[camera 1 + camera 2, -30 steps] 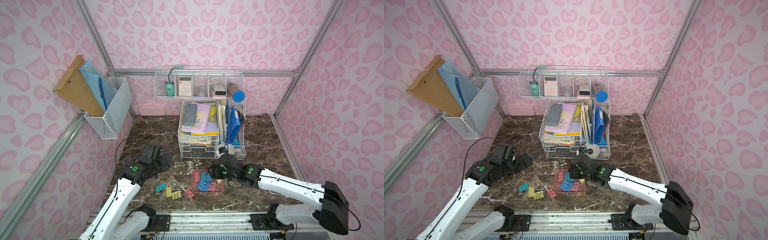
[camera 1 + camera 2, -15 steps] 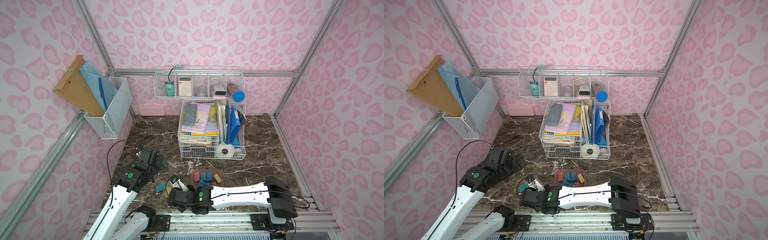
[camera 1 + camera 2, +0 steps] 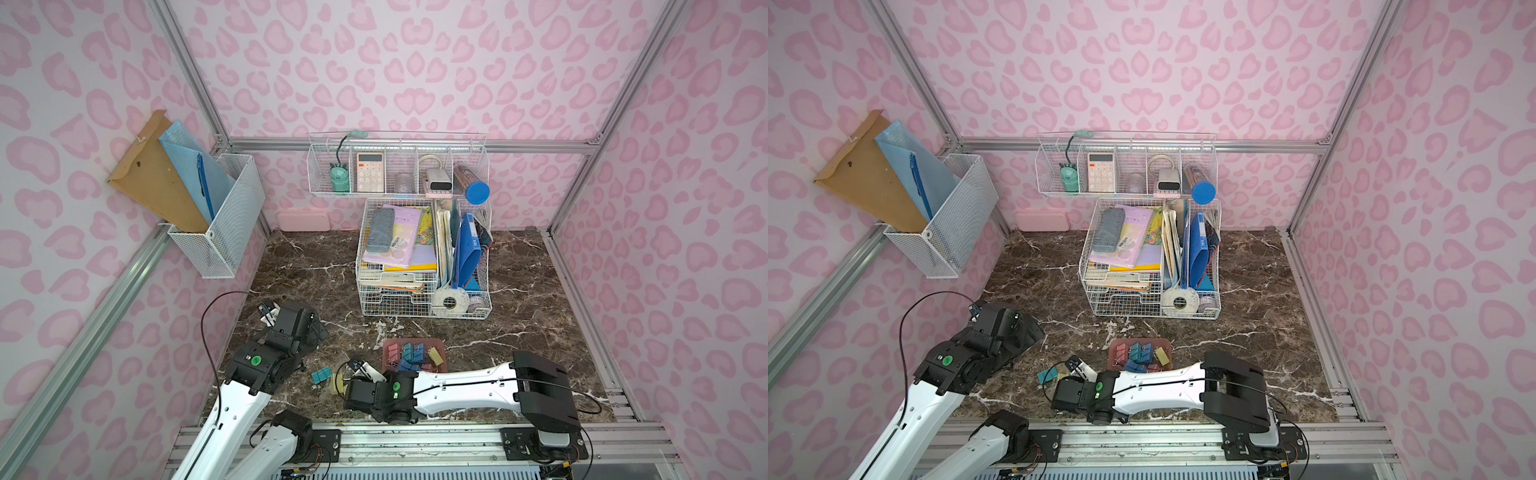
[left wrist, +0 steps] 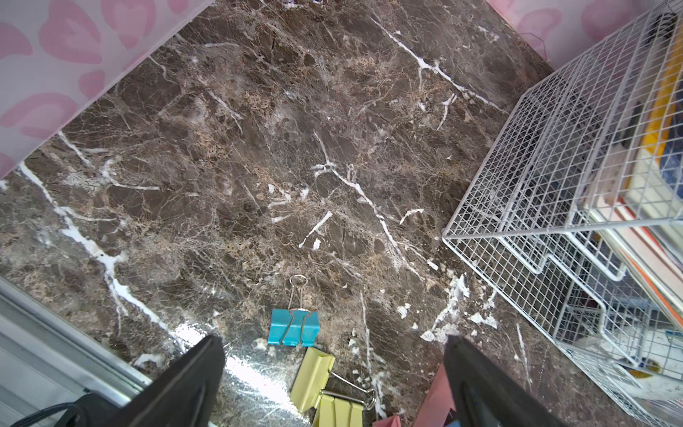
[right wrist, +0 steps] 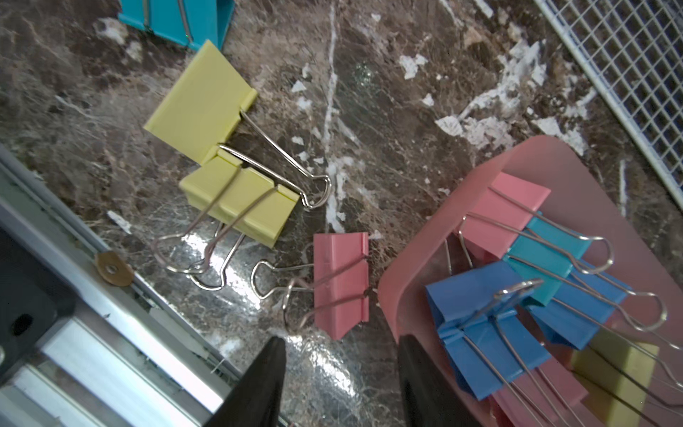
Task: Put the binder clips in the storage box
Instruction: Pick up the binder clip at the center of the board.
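Right wrist view is showing the right gripper [image 5: 340, 384] hanging with jaws apart and empty. Pink clip [image 5: 342, 284] is lying on the tabletop [image 5: 388, 111] just ahead of the fingertips, long edge along the approach line and wire handles pointing away from the storage box [image 5: 425, 251] just beside it. Left gripper [image 4: 332, 388] is hovering wide apart near the teal clip [image 4: 294, 327]. Right arm is looking nearer.

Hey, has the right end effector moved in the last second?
Yes. The right end effector has swung off the storage box and now sits to its left, nearer the front rail, over the loose binder clips.
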Controlling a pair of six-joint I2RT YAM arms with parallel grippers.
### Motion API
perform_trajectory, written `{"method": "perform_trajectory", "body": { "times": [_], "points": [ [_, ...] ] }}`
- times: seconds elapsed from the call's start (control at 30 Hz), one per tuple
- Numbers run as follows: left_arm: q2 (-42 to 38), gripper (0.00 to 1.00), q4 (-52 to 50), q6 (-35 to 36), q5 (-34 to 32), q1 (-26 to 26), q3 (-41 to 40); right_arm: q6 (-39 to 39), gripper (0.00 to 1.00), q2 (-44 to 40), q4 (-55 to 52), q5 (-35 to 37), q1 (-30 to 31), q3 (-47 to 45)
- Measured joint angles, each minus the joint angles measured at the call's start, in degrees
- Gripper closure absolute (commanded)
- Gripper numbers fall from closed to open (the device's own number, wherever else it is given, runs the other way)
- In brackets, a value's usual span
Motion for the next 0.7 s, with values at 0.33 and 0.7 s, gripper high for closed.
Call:
{"method": "perform_trajectory", "body": {
  "times": [0.33,0.7],
  "points": [
    [0.8,0.02,0.7,0.1,0.0,0.0,0.3,-1.4,0.55,3.4,1.6,-0.4,-0.4,2.5],
    [0.8,0.02,0.9,0.7,0.0,0.0,0.2,-1.3,0.92,3.0,2.4,2.0,-0.8,2.8]
  ]
}}
